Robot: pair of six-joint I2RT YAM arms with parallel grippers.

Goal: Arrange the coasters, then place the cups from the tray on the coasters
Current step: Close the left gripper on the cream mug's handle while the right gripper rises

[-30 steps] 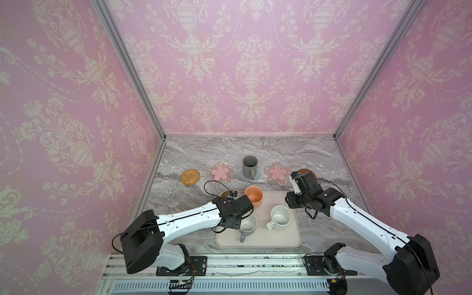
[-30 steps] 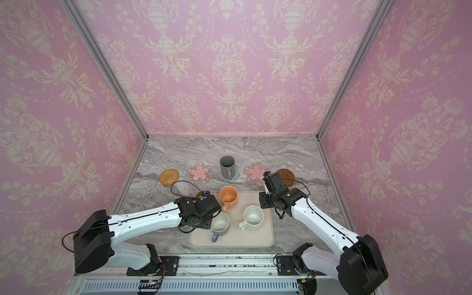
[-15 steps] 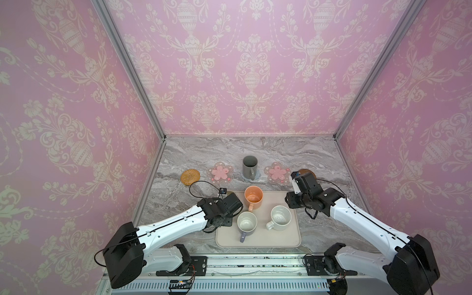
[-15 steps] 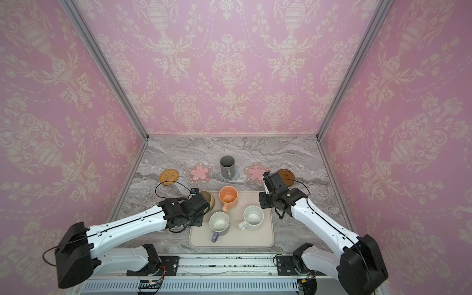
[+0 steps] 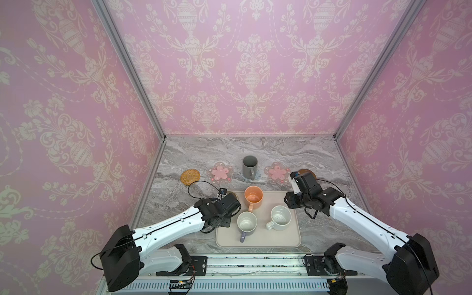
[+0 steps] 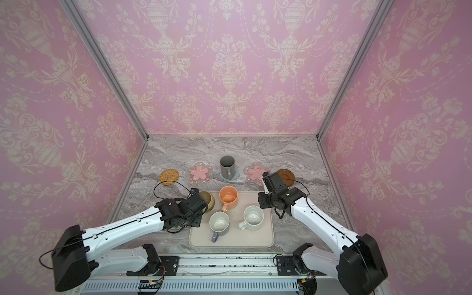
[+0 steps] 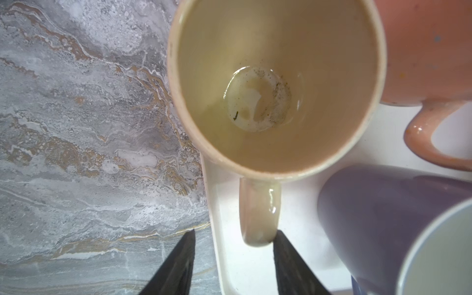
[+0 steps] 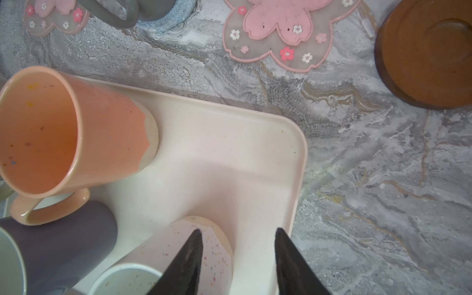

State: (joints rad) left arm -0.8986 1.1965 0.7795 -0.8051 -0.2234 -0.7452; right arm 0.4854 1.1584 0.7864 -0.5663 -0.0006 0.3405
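The cream tray holds the peach cup, the lavender cup and the speckled white cup. The beige cup stands at the tray's far left corner. My left gripper is open over it, and the cup's handle lies between the fingers, against one of them. My right gripper hangs open and empty over the tray's far right corner, beside the speckled cup. The dark grey cup stands on the knitted coaster.
In a row beyond the tray lie the rattan coaster, two pink-flower coasters and the brown wooden disc, half hidden by my right wrist. Pink walls enclose the marble table on three sides.
My left gripper has drawn away from the lavender cup, leftwards to the beige cup, and its jaws have widened a little. The right arm has not moved.
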